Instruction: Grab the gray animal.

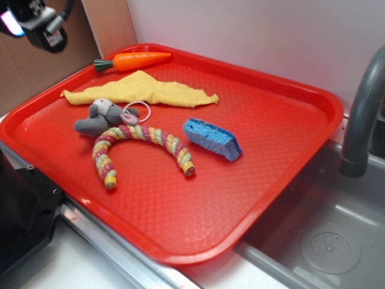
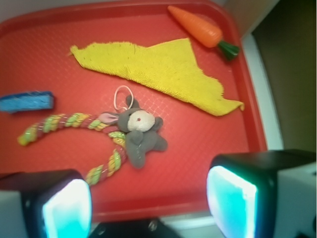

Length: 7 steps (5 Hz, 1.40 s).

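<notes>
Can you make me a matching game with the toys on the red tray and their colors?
Things:
1. mouse
2. carrot
3. sponge
4. cloth

Colors:
A. blue
B. yellow
C. gray
D. orange

Right pairs: 1-C, 2-D, 3-A, 4-B.
</notes>
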Motion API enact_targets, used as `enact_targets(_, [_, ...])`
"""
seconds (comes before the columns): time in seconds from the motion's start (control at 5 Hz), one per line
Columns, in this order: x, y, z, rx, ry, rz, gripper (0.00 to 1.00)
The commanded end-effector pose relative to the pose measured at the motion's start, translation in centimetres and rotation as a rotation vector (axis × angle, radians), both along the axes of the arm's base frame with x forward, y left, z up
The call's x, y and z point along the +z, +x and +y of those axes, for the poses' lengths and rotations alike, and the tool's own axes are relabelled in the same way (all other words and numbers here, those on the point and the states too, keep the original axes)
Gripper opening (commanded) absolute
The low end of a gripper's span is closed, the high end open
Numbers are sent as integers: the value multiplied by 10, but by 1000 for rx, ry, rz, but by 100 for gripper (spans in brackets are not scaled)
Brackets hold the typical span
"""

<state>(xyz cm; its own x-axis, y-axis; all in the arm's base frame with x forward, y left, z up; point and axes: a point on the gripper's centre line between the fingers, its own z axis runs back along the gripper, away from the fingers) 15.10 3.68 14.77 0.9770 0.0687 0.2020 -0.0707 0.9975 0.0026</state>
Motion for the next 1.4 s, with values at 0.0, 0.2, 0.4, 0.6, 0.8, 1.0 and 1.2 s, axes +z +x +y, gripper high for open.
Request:
enact_targets(0.0, [-51, 25, 7, -132, -58, -39, 100])
enact_targets(0.2, [-76, 34, 1, -179, -75, -9, 100])
enact_targets(0.4, [-103, 38, -4, -226, -72, 45, 100])
enact_targets(0.6, [-118, 37, -8, -236, -56, 87, 100])
enact_targets(0.8, [-121, 33, -10, -231, -55, 95, 0])
enact_targets(1.0, [-116, 30, -11, -232, -62, 89, 0])
enact_targets(1.2, [-98, 28, -14, -185, -67, 117, 0])
